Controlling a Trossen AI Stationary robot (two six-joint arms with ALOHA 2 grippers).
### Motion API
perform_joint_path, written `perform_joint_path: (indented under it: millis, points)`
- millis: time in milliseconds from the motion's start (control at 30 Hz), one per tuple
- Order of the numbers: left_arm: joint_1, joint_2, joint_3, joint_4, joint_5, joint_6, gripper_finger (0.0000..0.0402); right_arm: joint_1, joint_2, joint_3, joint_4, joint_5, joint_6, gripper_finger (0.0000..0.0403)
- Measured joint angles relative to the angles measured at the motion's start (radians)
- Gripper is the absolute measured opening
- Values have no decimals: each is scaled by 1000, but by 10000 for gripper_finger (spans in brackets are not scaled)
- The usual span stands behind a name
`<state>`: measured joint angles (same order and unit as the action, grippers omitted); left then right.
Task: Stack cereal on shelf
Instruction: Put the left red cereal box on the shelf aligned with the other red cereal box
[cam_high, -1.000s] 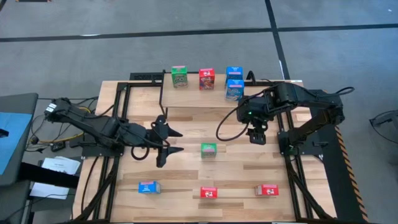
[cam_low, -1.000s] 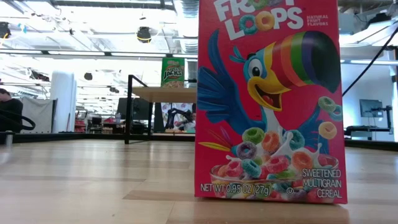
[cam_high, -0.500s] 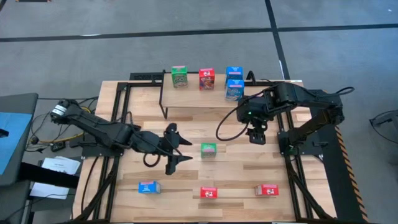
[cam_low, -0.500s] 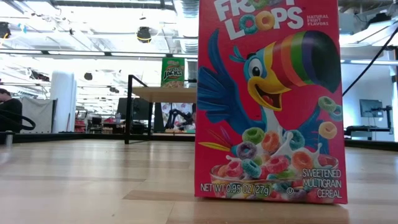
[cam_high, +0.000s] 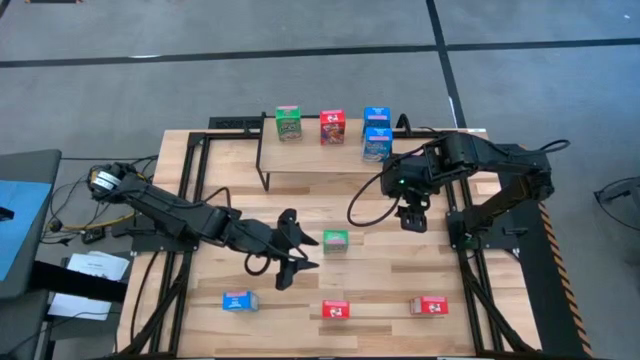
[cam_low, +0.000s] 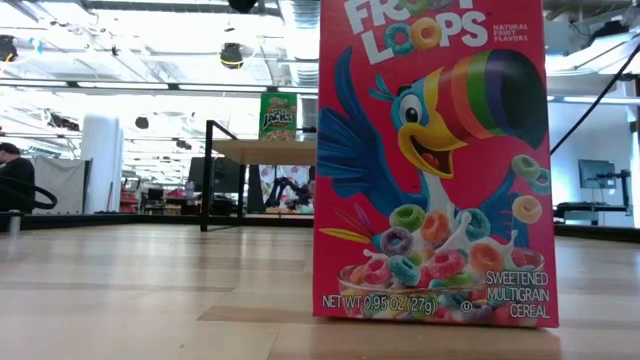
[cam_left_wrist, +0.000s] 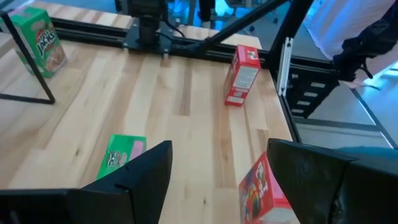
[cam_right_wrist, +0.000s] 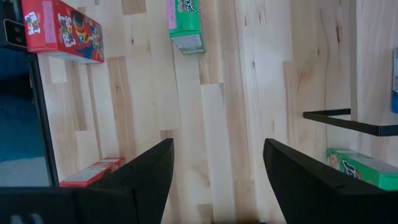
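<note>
The shelf (cam_high: 320, 165) stands at the table's far side with a green (cam_high: 288, 123), a red (cam_high: 333, 127) and two blue cereal boxes (cam_high: 377, 145) on its board. One green box (cam_high: 336, 241) stands upright at mid-table. My left gripper (cam_high: 316, 252) hangs open just left of it, pointing at the table's right edge. In the left wrist view that green box (cam_left_wrist: 121, 155) stands just beyond one of my fingers (cam_left_wrist: 143, 177). My right gripper (cam_high: 413, 222) hangs open above the table, right of the shelf's front edge, pointing down.
A blue box (cam_high: 239, 300) and two red boxes (cam_high: 336, 310) (cam_high: 428, 306) stand along the near edge. Another green box (cam_left_wrist: 40, 40) stands behind a black shelf leg (cam_left_wrist: 25, 68). A red box (cam_low: 430, 160) fills the low view. Black frame rails run along both table sides.
My left gripper has gone toward the table's right edge and a little toward the near edge, sinking slightly, and now stands close beside the mid-table green box. Its fingers have stayed open. No box has moved.
</note>
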<state>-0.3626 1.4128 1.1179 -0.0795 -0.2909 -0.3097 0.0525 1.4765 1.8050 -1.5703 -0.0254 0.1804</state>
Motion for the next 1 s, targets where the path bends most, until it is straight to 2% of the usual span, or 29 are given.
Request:
perform_joint_path:
  millis: [1000]
  points:
    - [-62,76,-1,38,-35,-7,251,19,0,0,0,11,243,272]
